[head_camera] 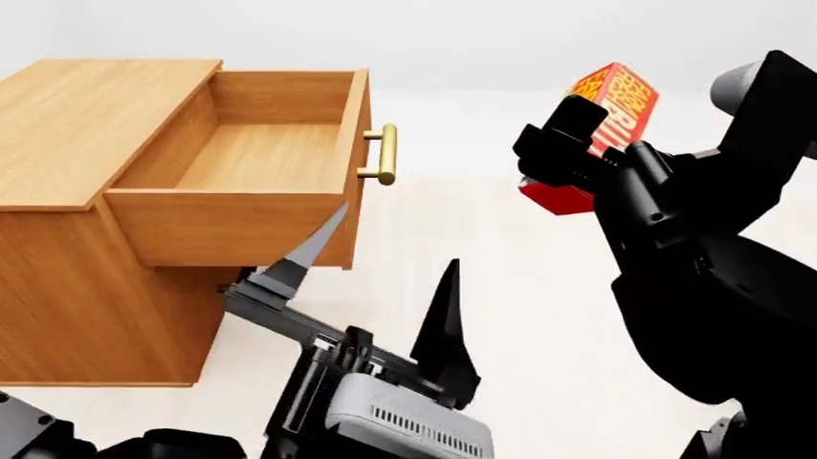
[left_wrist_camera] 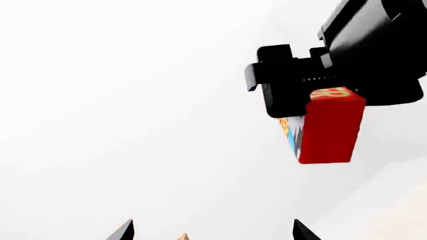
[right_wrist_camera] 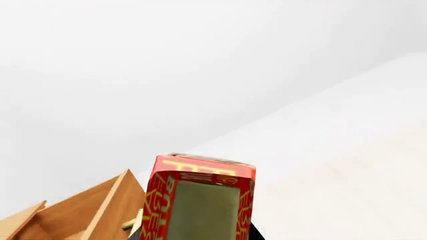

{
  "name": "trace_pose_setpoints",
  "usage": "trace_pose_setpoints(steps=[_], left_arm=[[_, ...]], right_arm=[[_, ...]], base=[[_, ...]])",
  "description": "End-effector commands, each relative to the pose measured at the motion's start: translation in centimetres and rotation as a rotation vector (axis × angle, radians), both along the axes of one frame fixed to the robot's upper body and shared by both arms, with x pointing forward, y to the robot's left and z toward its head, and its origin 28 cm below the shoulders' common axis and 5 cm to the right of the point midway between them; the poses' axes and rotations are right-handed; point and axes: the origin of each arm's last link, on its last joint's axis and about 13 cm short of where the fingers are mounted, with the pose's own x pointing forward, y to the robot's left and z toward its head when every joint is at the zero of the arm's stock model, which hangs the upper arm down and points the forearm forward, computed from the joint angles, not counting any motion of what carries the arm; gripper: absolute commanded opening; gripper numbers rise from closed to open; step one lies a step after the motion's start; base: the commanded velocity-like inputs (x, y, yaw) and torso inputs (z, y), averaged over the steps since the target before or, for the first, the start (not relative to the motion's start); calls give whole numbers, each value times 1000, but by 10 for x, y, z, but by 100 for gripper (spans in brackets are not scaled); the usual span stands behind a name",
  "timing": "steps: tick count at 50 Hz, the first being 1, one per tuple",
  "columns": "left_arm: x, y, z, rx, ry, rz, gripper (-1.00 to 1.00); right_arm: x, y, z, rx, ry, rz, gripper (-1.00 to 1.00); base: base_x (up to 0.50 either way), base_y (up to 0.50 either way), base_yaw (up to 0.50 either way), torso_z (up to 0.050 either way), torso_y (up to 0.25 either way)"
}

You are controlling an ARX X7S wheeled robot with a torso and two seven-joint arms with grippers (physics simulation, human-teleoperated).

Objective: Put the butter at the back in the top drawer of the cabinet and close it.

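The butter, a red carton with yellow lettering, is held in the air with my right gripper shut on it, to the right of the cabinet. The top drawer is pulled out, its inside bare, with the brass handle facing the butter. My left gripper stands open below the drawer's front, nothing between its fingers. The left wrist view shows the butter in the black right gripper overhead. The right wrist view shows the butter close up, with the drawer beyond it.
Pale floor spreads to the right of the cabinet, under the raised right arm. The left arm's wrist housing fills the lower middle of the head view, near the cabinet's front corner.
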Motion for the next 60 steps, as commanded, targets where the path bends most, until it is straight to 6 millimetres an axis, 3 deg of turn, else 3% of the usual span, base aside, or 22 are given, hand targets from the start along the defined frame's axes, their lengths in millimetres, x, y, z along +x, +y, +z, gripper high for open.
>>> trace_pose_setpoints(steps=[1, 21, 32, 60], left_arm=[[0, -31, -3, 79, -52, -51, 100], [16, -48, -2, 120, -83, -60, 100], [29, -49, -2, 125, -79, -37, 100], [39, -49, -18, 120, -27, -23, 100]], right_arm=[[-5, 3, 12, 3, -51, 50, -100], [-15, 8, 10, 42, 1, 130, -100], [-22, 11, 7, 51, 27, 154, -100], [-34, 22, 3, 49, 43, 228, -100]], base=[[0, 0, 0, 0, 0], [0, 0, 0, 0, 1], [0, 0, 0, 1, 2], [0, 0, 0, 0, 1]])
